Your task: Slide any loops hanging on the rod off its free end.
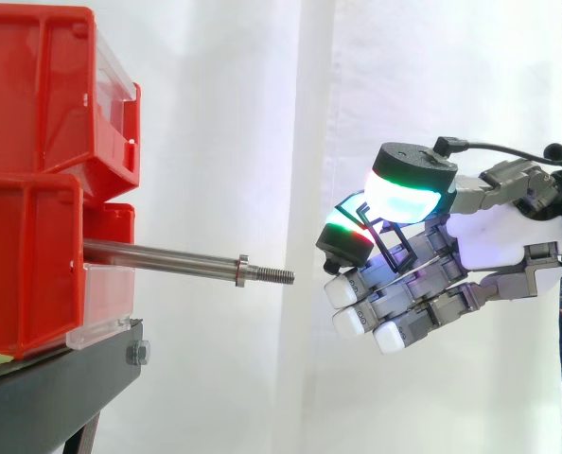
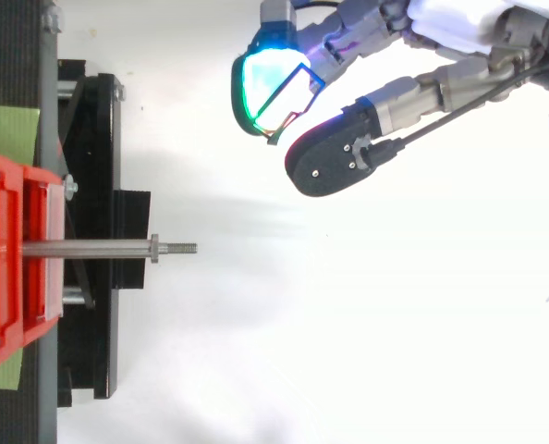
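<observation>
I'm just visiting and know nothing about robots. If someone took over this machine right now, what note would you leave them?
Robot hand: shut on a thin dark loop, in the air beyond the rod's free end and clear of it.
Rod: sticks out of the red bins, with nothing hanging on the part that shows.
Done: that loop is off the rod.
Left: probably just setting the loop down.

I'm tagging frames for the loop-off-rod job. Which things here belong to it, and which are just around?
Belongs to the job: rod, nothing hanging on it; thin dark loop, pinched in the hand, clear of the rod.
Just around: red bins; black stand; white curtain.
</observation>
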You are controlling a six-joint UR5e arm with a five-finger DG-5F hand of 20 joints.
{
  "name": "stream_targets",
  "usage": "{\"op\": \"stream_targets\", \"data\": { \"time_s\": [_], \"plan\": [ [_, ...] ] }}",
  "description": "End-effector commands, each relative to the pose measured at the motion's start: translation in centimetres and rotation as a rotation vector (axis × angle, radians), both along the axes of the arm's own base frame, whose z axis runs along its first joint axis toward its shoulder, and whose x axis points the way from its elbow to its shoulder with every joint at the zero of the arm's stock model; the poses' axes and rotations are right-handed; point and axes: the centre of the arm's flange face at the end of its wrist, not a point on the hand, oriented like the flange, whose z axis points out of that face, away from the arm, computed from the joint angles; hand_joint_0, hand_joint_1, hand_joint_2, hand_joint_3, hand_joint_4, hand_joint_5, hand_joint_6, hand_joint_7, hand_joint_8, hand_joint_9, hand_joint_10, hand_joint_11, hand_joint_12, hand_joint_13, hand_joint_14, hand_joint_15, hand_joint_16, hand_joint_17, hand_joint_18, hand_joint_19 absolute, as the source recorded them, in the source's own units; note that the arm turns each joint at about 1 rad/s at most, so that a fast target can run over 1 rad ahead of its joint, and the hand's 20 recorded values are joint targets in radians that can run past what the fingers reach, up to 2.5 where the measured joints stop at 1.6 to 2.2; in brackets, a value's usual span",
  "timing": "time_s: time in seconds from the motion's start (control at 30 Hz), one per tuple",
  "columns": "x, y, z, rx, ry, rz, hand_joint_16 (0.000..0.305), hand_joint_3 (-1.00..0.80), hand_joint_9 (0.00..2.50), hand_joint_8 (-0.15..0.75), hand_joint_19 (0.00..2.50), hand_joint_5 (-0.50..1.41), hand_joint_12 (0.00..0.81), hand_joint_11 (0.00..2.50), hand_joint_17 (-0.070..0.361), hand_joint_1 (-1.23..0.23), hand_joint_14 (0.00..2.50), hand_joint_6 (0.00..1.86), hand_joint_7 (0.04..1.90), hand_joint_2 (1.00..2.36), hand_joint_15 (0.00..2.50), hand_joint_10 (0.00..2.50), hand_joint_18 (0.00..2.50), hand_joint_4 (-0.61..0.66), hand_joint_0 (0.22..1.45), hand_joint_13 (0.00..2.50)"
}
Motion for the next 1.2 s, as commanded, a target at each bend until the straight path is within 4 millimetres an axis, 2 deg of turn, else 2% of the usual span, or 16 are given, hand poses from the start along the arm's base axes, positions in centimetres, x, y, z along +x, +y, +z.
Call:
{"op": "stream_targets", "data": {
  "time_s": [0.0, 0.13, 0.37, 0.5, 0.8, 1.0, 1.17],
  "plan": [
    [-0.02, -0.01, -0.01, 0.0, 0.001, 0.0, 0.043, -0.5, 0.8, 0.254, 0.3, -0.17, 0.34, 0.34, 0.096, -0.91, 0.01, 0.75, 1.11, 1.0, 0.15, 0.01, 0.7, 0.16, 0.57, 0.74],
    [0.0, 0.1, -0.01, -0.001, 0.002, 0.002, 0.043, -0.5, 0.8, 0.253, 0.32, -0.17, 0.339, 0.34, 0.097, -0.91, 0.01, 0.74, 1.11, 1.0, 0.14, 0.01, 0.7, 0.16, 0.56, 0.73],
    [0.0, 0.1, -0.01, 0.005, 0.0, 0.001, 0.045, -0.5, 0.84, 0.267, 0.33, -0.15, 0.349, 0.33, 0.1, -0.74, 0.01, 0.73, 1.12, 1.0, 0.16, 0.01, 0.72, 0.17, 0.53, 0.75],
    [0.0, -0.01, 0.0, 0.005, -0.001, -0.001, 0.046, -0.5, 0.85, 0.276, 0.34, -0.15, 0.353, 0.35, 0.103, -0.71, 0.01, 0.73, 1.12, 1.0, 0.16, 0.01, 0.72, 0.16, 0.52, 0.76],
    [0.01, 0.08, 0.0, 0.005, -0.001, -0.001, 0.045, -0.5, 0.85, 0.272, 0.36, -0.15, 0.348, 0.34, 0.101, -0.71, 0.01, 0.72, 1.16, 1.0, 0.17, 0.01, 0.71, 0.16, 0.55, 0.75],
    [-0.02, -0.03, -0.01, 0.005, 0.0, -0.002, 0.048, -0.5, 0.85, 0.281, 0.35, -0.15, 0.359, 0.35, 0.108, -0.79, 0.01, 0.72, 1.16, 1.0, 0.16, 0.01, 0.73, 0.17, 0.51, 0.75],
    [-0.03, -0.01, -0.02, 0.005, 0.002, -0.001, 0.049, -0.5, 0.84, 0.281, 0.35, -0.15, 0.359, 0.34, 0.109, -0.78, 0.01, 0.72, 1.12, 1.0, 0.16, 0.01, 0.73, 0.17, 0.5, 0.75]
  ]
}}
